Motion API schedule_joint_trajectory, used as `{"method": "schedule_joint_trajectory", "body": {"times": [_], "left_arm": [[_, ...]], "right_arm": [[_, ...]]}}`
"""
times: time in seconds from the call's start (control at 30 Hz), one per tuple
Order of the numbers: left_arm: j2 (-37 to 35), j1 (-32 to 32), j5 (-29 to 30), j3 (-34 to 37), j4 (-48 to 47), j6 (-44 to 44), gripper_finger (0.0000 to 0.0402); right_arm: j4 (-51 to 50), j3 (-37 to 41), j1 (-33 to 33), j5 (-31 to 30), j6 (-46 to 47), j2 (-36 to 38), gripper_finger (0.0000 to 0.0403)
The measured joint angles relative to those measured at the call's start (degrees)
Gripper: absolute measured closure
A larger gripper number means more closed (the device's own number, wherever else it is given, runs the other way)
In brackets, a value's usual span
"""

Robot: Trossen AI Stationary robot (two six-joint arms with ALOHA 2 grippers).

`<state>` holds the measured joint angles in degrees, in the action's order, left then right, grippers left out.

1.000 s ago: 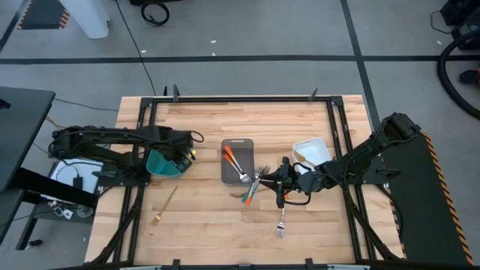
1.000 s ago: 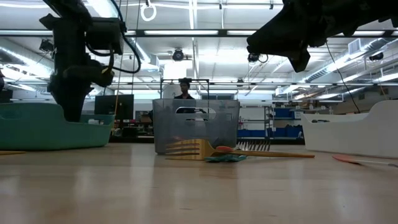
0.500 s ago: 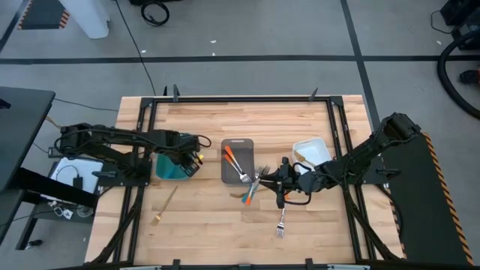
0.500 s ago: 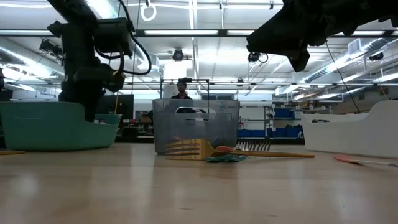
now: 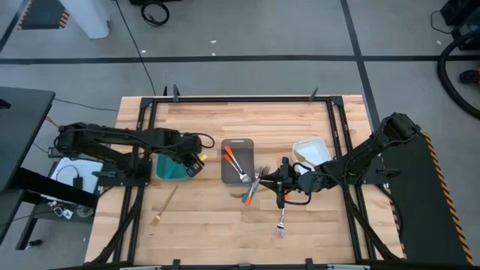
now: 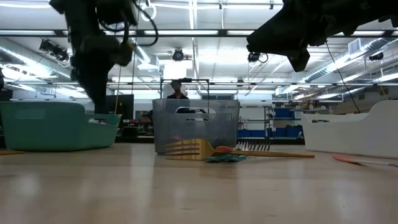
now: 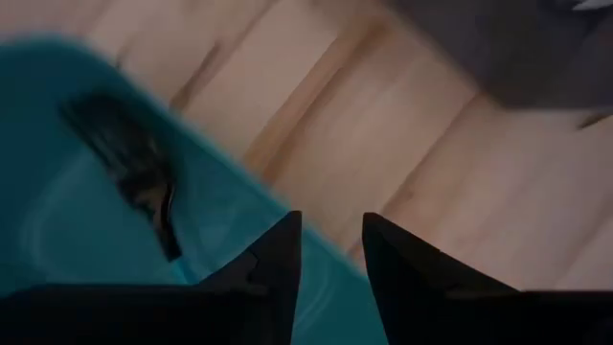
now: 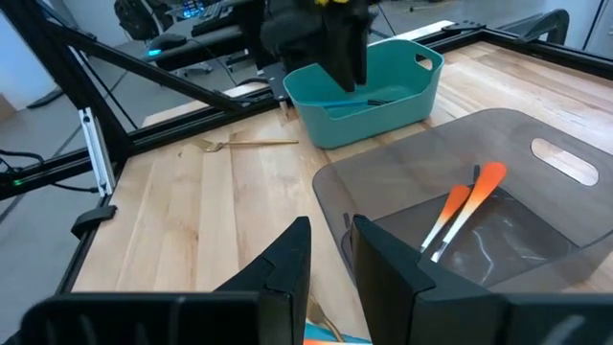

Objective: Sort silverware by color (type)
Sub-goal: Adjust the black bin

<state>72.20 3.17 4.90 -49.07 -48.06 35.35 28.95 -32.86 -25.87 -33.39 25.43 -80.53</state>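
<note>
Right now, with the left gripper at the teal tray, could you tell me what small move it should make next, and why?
Probably lift the left gripper clear of the teal tray and swing toward the gold fork lying on the table in front of it. Its fingers look empty over the tray's edge, a fork already lies inside, and that gold fork is the nearest piece left unsorted.

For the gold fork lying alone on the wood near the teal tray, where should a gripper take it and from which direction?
Judging from the high view, the gold fork lies flat on the bare table, clear of the teal tray, slanting, with its head towards the table's near edge. Best to grip mid-handle, coming straight down from above, fingers closing across the thin shaft. Lying flat, it offers no side entry.
</note>
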Motion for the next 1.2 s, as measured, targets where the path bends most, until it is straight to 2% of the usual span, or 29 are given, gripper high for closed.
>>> {"method": "schedule_joint_trajectory", "body": {"times": [0.23,0.43,0.63,0.9,1.03,1.2], "left_arm": [[0.1,-5.5,1.5,-5.9,-0.2,2.1,0.0295],[0.2,-11.3,4.3,-7.1,1.9,4.8,0.0299],[0.7,-17.4,10.8,-7.1,5.4,6.0,0.0299],[0.6,-22.6,17.6,-7.1,8.4,5.5,0.0299],[0.6,-24.9,21.1,-6.9,10.6,5.4,0.0299],[0.6,-26.3,21.5,-4.3,15.9,5.3,0.0299]], "right_arm": [[-0.3,0.0,0.0,0.0,0.3,0.0,0.0317],[-2.9,0.0,0.0,2.4,0.6,0.0,0.0317],[-15.1,-2.9,-0.1,2.2,4.7,0.0,0.0317],[-18.6,-3.8,-1.1,1.4,6.3,-0.3,0.0317],[-17.2,-4.0,-1.2,2.7,8.1,-5.1,0.0317],[-17.4,-8.1,-1.2,3.8,7.8,-12.7,0.0317]]}}
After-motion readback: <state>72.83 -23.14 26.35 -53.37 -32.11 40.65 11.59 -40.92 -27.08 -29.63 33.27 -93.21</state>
